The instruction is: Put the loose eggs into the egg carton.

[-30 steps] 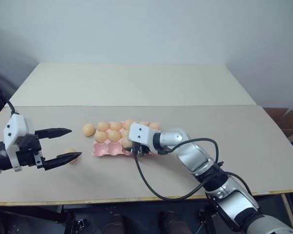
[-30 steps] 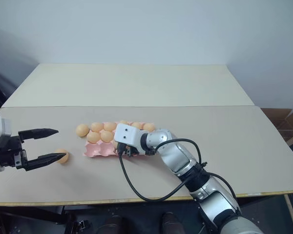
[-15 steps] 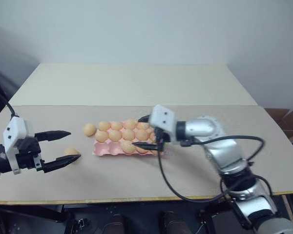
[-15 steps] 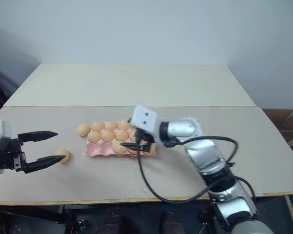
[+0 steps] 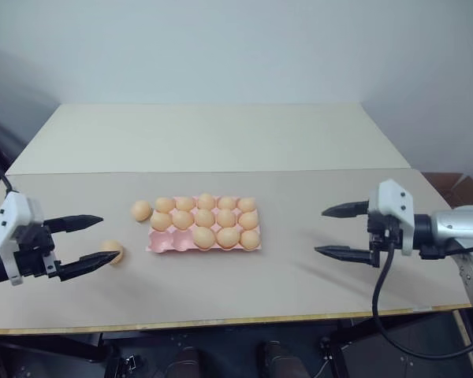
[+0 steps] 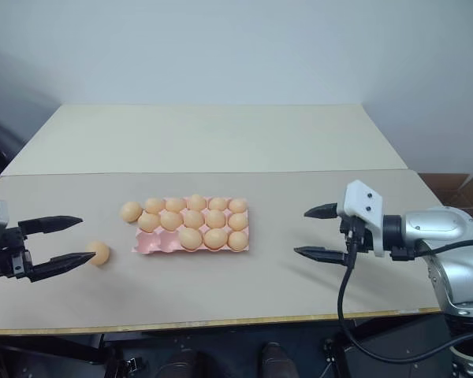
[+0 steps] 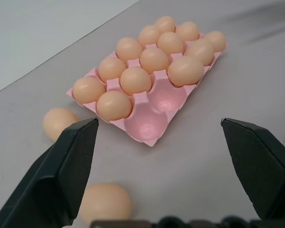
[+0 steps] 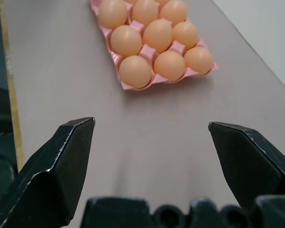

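Note:
The pink egg carton (image 5: 164, 242) lies mid-table and holds several eggs (image 5: 204, 235). Two cups (image 7: 146, 125) at its left front end are bare. One loose egg (image 5: 142, 209) rests on the table against the carton's far left corner. A second loose egg (image 5: 113, 251) lies further left, just beside one fingertip of my left gripper (image 5: 109, 238). That gripper is open and holds nothing. My right gripper (image 5: 322, 231) hangs open and empty well to the right of the carton, pointing toward it.
The tan table's front edge (image 5: 221, 321) runs close below both grippers. A paler second table (image 5: 213, 134) adjoins at the back. A cardboard box (image 5: 465, 187) stands beyond the right edge.
My right gripper has opened over the carton's front row, left an egg there and swung far to the right. The left gripper has stayed about where it was.

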`<action>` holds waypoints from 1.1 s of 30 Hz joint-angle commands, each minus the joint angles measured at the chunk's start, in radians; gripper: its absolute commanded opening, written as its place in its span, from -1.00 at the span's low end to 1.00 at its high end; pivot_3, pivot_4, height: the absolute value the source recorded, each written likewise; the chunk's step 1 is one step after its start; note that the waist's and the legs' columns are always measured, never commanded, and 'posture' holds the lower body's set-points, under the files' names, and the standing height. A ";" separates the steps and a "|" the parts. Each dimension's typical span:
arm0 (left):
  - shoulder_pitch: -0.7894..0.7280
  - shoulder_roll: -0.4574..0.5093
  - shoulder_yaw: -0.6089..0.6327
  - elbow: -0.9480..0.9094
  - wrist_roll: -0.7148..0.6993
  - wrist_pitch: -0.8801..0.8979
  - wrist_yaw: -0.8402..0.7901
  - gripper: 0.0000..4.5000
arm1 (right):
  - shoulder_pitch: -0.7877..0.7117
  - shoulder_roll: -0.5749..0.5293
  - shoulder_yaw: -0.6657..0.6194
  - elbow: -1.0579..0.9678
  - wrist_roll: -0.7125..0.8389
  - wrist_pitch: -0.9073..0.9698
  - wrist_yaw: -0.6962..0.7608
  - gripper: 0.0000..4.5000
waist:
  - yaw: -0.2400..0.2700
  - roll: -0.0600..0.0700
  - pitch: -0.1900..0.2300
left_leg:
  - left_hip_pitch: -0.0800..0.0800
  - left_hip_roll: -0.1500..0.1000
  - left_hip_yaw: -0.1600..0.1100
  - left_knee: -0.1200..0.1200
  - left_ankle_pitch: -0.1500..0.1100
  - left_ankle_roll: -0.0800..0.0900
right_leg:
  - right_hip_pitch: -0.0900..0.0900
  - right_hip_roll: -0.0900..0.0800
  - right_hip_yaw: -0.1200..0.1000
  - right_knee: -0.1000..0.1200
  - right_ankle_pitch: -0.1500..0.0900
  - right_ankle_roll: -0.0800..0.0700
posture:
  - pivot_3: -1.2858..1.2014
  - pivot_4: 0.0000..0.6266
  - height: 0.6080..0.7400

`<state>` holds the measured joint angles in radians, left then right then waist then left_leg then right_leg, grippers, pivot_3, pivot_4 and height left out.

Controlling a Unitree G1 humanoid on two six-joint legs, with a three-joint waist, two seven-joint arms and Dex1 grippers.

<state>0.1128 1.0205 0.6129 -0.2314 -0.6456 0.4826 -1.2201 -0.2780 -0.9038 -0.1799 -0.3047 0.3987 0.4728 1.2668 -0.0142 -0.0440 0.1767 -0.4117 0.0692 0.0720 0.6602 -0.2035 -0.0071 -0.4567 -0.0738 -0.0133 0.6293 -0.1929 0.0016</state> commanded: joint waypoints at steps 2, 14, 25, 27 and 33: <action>-0.006 -0.004 0.015 -0.030 -0.005 -0.008 0.014 1.00 | 0.000 -0.016 -0.027 -0.014 0.033 -0.047 -0.002 0.98 | 0.000 0.000 0.000 | -0.001 0.000 0.000 0.000 0.000 0.000 | 0.000 0.000 0.000 0.000 0.000 0.000 | 0.03 -0.52 1.00; -0.025 -0.041 -0.115 -0.042 0.129 0.160 0.323 1.00 | 0.004 -0.049 -0.032 -0.029 0.060 -0.037 -0.017 0.98 | 0.004 0.000 0.000 | -0.002 -0.001 0.000 0.000 0.000 0.000 | -0.001 -0.001 0.000 0.000 0.000 0.000 | 0.03 -0.52 1.00; -0.258 -0.162 -0.380 0.058 0.220 0.433 0.611 1.00 | 0.017 -0.074 -0.057 -0.080 0.112 -0.021 -0.039 0.98 | 0.015 -0.001 0.000 | -0.002 -0.002 0.000 0.000 0.001 0.001 | 0.000 0.000 0.001 0.000 0.003 0.005 | 0.03 -0.52 1.00; -0.279 -0.163 -0.400 0.072 0.227 0.456 0.622 1.00 | 0.017 -0.080 -0.059 -0.082 0.118 -0.019 -0.044 0.98 | 0.016 -0.001 0.000 | -0.002 -0.001 0.000 0.000 0.001 0.001 | 0.000 0.000 0.001 0.000 0.003 0.005 | 0.03 -0.52 1.00; -0.299 -0.149 -0.413 0.102 0.252 0.431 0.597 0.15 | 0.028 -0.085 -0.075 -0.099 0.130 -0.008 -0.072 1.00 | 0.019 -0.001 0.000 | -0.001 -0.002 -0.001 0.000 0.001 0.001 | 0.001 0.000 0.001 0.000 0.002 0.004 | 0.03 -0.52 1.00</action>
<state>-0.1870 0.8603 0.2078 -0.1391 -0.4015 0.9246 -0.6076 -0.2510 -0.9710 -0.2114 -0.3707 0.5014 0.4583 1.2053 0.0050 -0.0450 0.1762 -0.4130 0.0675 0.0714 0.6604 -0.2029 -0.0061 -0.4562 -0.0739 -0.0120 0.6293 -0.1907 0.0052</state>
